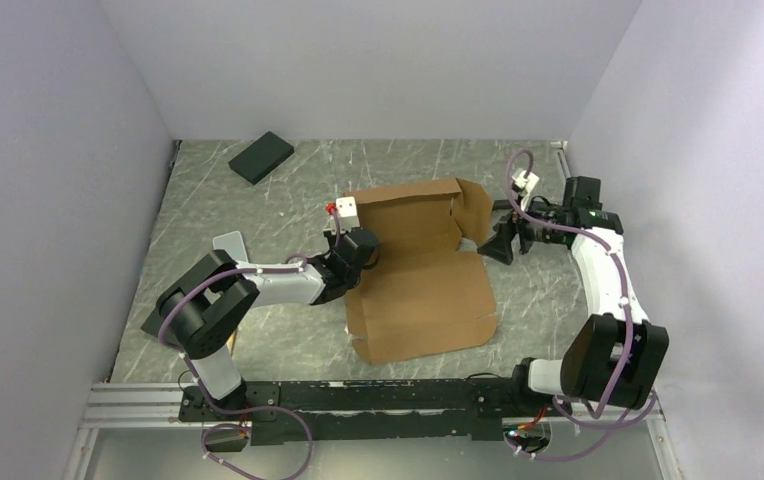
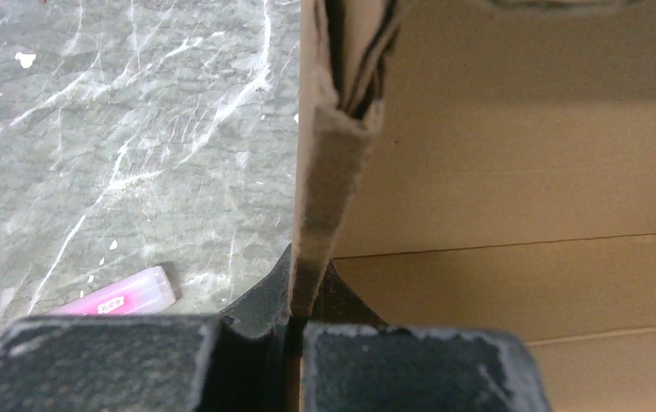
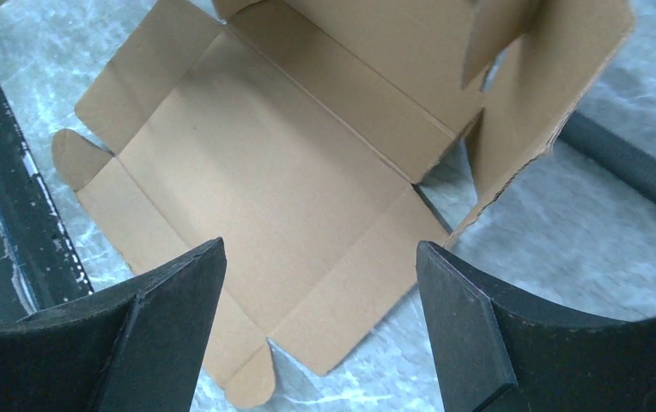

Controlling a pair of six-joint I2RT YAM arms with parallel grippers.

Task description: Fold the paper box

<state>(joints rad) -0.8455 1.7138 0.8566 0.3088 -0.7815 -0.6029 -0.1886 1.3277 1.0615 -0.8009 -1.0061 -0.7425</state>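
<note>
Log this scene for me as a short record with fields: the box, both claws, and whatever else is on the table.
paper box: partly folded; front panel flat on the table, back wall and side flaps raised
left claw: shut on the box's left side wall
right claw: open, empty, facing the box's right flap
also present: black pad far left; pink pen-like item beside the box
</note>
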